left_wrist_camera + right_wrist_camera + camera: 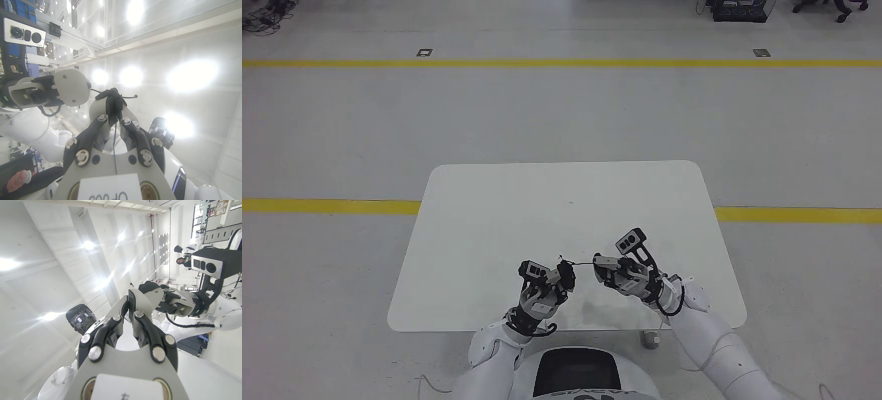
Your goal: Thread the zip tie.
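**Step in hand (judged).** Threading the zip tie [115,151], that is, feeding its free end into its own locking head. Both grippers are raised above the table [492,220] and stand tip to tip.

**Recommendation.**
- The left gripper [113,102] should serve as the fixed holder and the right gripper [128,305] should do the fine steering.
- The free span between the two tips is short. That favours control, since a longer span would bow and miss.
- Square the end to the slot before pushing, then advance slowly along the strap's own line without twisting.
- Risk: both grips sit at the very tips, so a sideways nudge could roll the strap out of either one.

**Grip state.**
- The left jaws are pressed together, pinching the zip tie.
- The right jaws are pressed together as well. A short black stub protrudes just past their tip, so they appear to pinch another part of the strap, though the contact itself is hidden.

**Condition of the zip tie.**
- It is black, very thin and flexible.
- One run passes back from the left tips, between the left jaws, toward that wrist.
- Beyond the left tips a short piece sticks out on the side away from the right gripper and ends in a small knob [135,96].
- Another short run bridges across to the right gripper.
- Whether the end has entered the head cannot be told.
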